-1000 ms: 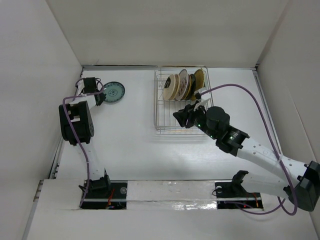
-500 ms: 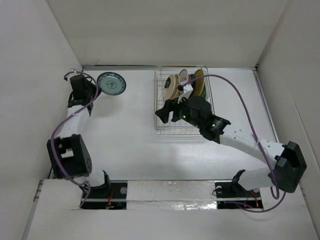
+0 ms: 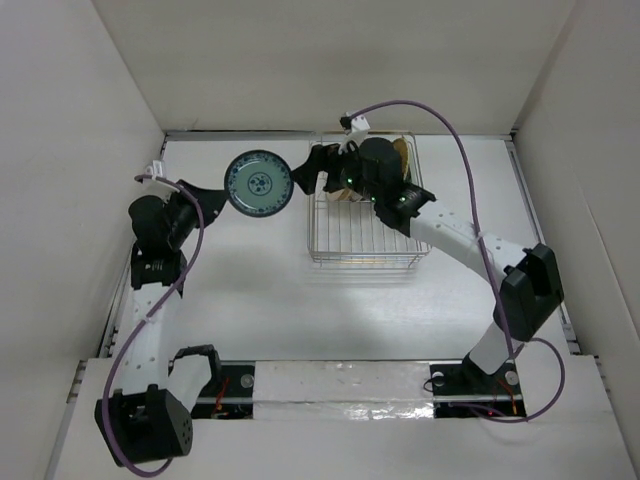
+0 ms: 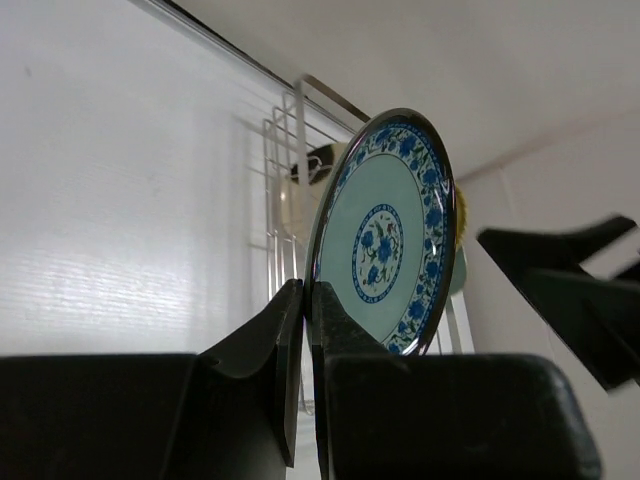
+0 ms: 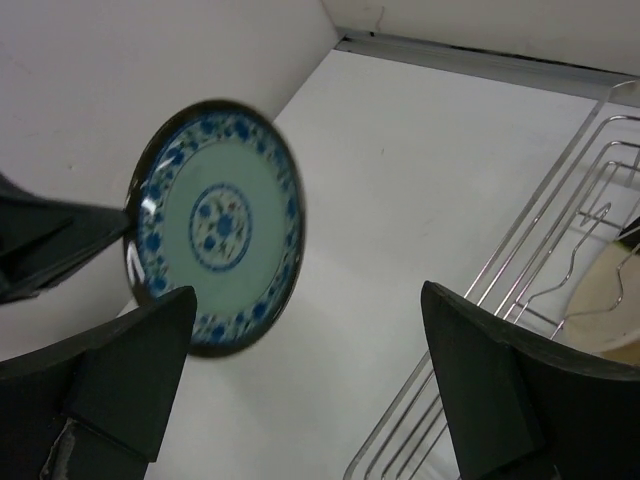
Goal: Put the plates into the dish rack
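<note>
Now that your left fingers (image 4: 288, 340) have raised the teal plate (image 3: 257, 183) from the far-left corner of the bench (image 3: 260, 300), they hold it face up, pinched by its rim, just left of the rack (image 3: 362, 262). Your right fingers (image 5: 130, 385) have swung over the rack and wait, spread wide, near the plate; a handover seems likely. Other plates (image 3: 400, 156) stand at the rack's far end. Plain white bench, bare white walls (image 3: 60, 120).

White desk (image 3: 250, 300), matte, evenly lit, soft shadows only. Plain white panels enclose it: back wall (image 3: 340, 60) at the desk's far edge, left wall (image 3: 60, 150) and right wall (image 3: 590, 120) along its sides. Dark seam (image 3: 240, 133) where the back wall meets the desk. Reflective silver strip (image 3: 340, 385) along the desk's near edge.
</note>
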Motion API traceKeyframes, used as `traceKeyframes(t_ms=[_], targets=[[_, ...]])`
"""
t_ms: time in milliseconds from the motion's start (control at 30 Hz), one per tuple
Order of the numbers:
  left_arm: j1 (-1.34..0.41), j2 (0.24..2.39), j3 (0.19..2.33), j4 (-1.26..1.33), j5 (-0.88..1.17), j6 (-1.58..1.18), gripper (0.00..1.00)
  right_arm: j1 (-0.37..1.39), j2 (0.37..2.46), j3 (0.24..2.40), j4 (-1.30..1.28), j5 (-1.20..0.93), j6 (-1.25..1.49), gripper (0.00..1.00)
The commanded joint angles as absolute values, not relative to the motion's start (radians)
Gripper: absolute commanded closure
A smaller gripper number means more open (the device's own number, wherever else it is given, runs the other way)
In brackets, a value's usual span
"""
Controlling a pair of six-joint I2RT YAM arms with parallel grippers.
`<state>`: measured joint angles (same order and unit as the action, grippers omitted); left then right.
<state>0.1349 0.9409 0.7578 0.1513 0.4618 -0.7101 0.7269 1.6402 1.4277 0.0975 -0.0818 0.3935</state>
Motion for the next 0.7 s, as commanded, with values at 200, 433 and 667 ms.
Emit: traceKeyframes(t_ms=[200,433,667], targets=[[0.135,0.845,0.686,0.216,0.690,-0.698,1.00,0.669,1.752,1.419,0.318,-0.530,0.578,0.18],[0.135,0.845,0.681,0.204,0.713,-0.648,0.89,0.627,1.781,1.391,0.422,-0.609,0.673,1.00],[0.052,0.756,0.703,0.056,0.537,-0.480,0.24,0.601,1.692,1.491,0.050,-0.062,0.461,1.00]])
